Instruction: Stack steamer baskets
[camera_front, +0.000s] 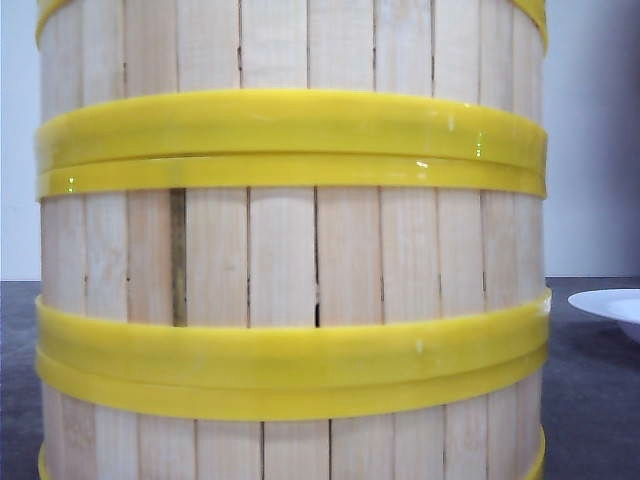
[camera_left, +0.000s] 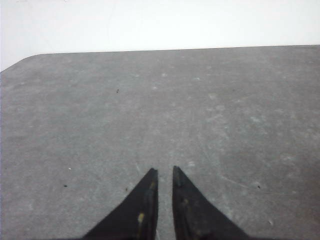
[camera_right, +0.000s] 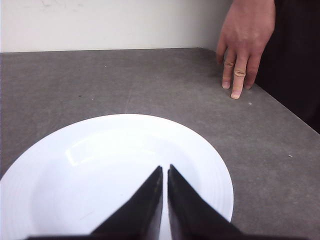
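Note:
The steamer baskets (camera_front: 290, 250) stand stacked in one column right in front of the front camera and fill almost its whole view. Pale vertical slats alternate with doubled yellow rim bands (camera_front: 290, 140) where one basket sits on another. Neither gripper shows in that view. In the left wrist view my left gripper (camera_left: 165, 171) is shut with nothing between its tips, over bare grey table (camera_left: 150, 100). In the right wrist view my right gripper (camera_right: 165, 168) is shut and empty, hanging over a white plate (camera_right: 100, 165). No basket shows in either wrist view.
The white plate's rim (camera_front: 612, 303) peeks out to the right of the stack. A person's hand (camera_right: 245, 45) rests its fingertips on the table near its far corner, beyond the plate. Pale walls back the grey table.

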